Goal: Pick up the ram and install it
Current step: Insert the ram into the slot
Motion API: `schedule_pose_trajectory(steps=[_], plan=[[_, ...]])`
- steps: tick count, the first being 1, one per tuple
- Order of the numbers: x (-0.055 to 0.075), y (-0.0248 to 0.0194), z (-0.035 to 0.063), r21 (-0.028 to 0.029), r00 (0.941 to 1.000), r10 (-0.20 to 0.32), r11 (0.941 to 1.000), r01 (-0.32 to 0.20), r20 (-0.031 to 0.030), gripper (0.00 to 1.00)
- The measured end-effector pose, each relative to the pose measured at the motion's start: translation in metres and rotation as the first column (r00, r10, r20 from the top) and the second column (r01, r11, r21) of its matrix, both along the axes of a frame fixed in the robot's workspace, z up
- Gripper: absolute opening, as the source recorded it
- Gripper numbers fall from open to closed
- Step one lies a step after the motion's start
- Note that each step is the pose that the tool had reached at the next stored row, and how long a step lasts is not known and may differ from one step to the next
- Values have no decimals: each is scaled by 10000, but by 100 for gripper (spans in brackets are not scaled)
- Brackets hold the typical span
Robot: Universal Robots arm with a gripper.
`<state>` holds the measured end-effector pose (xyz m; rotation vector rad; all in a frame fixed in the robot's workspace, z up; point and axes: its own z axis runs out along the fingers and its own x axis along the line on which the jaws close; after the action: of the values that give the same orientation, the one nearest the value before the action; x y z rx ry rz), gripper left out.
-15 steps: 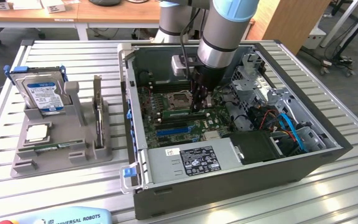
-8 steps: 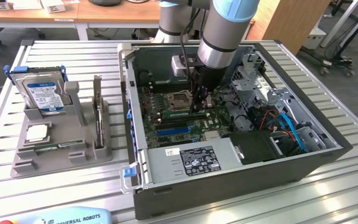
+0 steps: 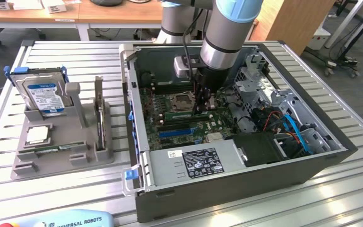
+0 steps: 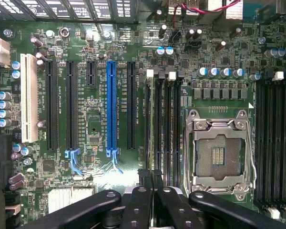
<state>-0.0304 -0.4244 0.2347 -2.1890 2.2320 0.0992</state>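
A thin green stick that looks like the ram sits in the groove behind the empty front one of the grey holder, at the exterior view's left. My gripper hangs inside the open computer case, low over the motherboard beside the empty processor socket. In the wrist view the black fingertips press together, the gripper shut, right above the end of the black memory slots next to the socket. I cannot tell whether anything thin sits between the fingers.
A blue-labelled hard drive stands in the holder, with a square silver chip in front of it. Expansion slots, one of them blue, lie beside the memory slots. A power supply, drive cage and cables crowd the case.
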Motion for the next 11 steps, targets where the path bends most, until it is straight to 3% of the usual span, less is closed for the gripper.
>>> schedule_pose_trajectory(steps=[11], plan=[[-6,0,-8,0,10000,29,10000,-29,0,12]])
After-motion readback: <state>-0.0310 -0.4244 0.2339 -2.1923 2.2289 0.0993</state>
